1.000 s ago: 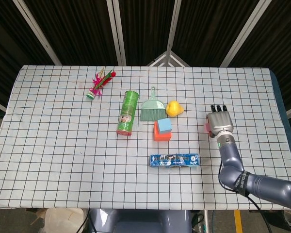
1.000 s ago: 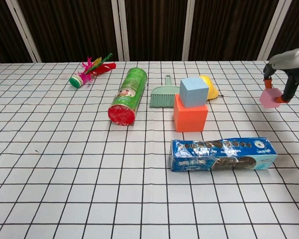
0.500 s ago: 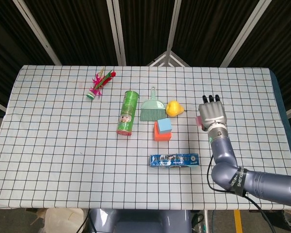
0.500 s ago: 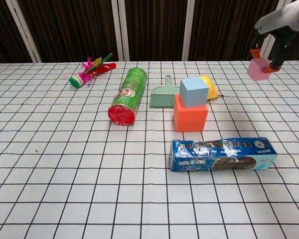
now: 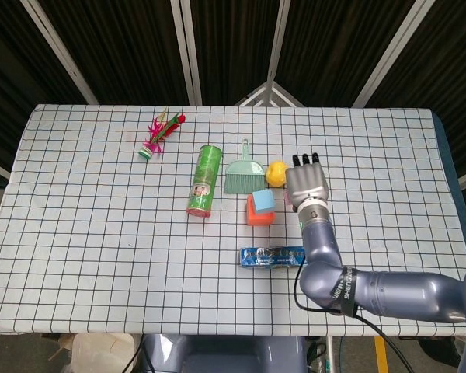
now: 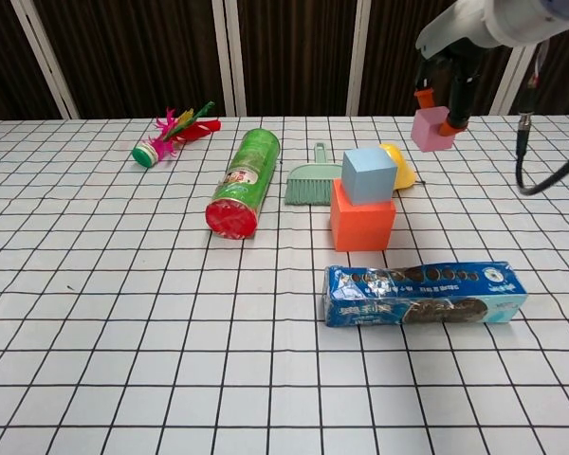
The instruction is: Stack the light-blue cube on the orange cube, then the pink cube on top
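Observation:
The light-blue cube (image 6: 369,175) (image 5: 264,201) sits a little askew on top of the orange cube (image 6: 362,223) (image 5: 258,216) near the middle of the table. My right hand (image 6: 448,68) (image 5: 307,185) hangs in the air to the right of this stack and above it, back of the hand up in the head view. It pinches the pink cube (image 6: 431,130) between its fingertips; the cube is clear of the table and apart from the stack. In the head view the hand hides the pink cube almost wholly. Of my left hand only an orange fingertip shows, at the left edge of the head view.
A yellow toy (image 6: 401,169) lies just behind the stack, under the pink cube's side. A green brush and dustpan (image 6: 312,180) and a green can (image 6: 244,182) lie to the left. A blue biscuit pack (image 6: 423,294) lies in front. A feathered shuttlecock (image 6: 171,133) is far left.
My right hand has carried the pink cube up off the right side of the table and leftward, so it now hangs close to the stack's upper right.

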